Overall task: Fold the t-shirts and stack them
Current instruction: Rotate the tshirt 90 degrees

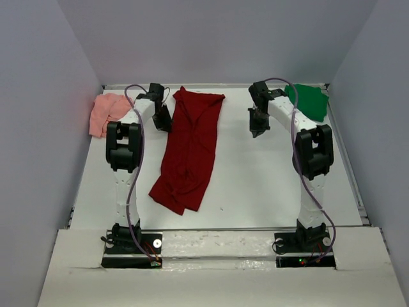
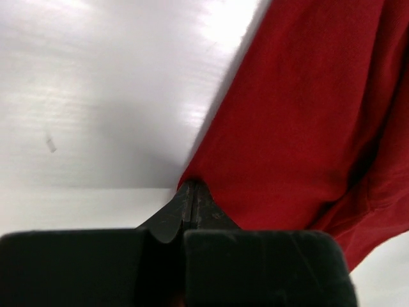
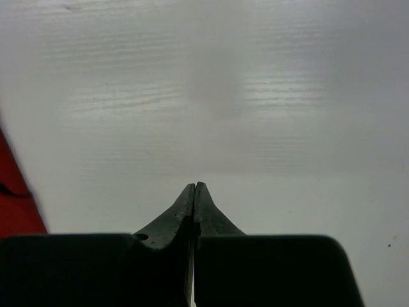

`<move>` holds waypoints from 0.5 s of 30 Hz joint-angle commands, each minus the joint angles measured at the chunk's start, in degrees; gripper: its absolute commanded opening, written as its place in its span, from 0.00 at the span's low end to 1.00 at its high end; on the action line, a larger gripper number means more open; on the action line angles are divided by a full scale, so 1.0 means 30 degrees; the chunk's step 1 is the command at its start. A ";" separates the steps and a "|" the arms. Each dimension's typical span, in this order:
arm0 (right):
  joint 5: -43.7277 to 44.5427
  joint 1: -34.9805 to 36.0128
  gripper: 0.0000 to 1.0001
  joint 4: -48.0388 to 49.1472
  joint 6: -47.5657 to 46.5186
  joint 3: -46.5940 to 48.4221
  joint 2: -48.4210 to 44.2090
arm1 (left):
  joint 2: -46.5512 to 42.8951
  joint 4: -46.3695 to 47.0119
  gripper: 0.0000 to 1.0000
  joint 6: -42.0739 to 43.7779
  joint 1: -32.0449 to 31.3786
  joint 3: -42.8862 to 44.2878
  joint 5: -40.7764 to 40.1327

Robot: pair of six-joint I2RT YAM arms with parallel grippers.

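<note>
The dark red t-shirt (image 1: 192,150) lies stretched in a long crumpled strip down the middle of the white table. A pale pink t-shirt (image 1: 107,112) is bunched at the far left, and a green t-shirt (image 1: 310,101) sits at the far right corner. My left gripper (image 1: 163,121) is shut, its tips (image 2: 193,184) right at the left edge of the red cloth (image 2: 300,115); no cloth shows between the jaws. My right gripper (image 1: 255,131) is shut and empty over bare table (image 3: 195,185), with a sliver of red t-shirt (image 3: 13,198) to its left.
Grey walls enclose the table (image 1: 255,185) on the left, back and right. Both arm bases stand on the near ledge (image 1: 217,246). Bare white surface lies between the red t-shirt and the green one.
</note>
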 commanded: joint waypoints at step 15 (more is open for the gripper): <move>-0.4462 0.3151 0.36 0.3151 -0.1027 -0.5266 -0.6606 | -0.7015 -0.4089 0.12 -0.0937 -0.1261 -0.0486 -0.8370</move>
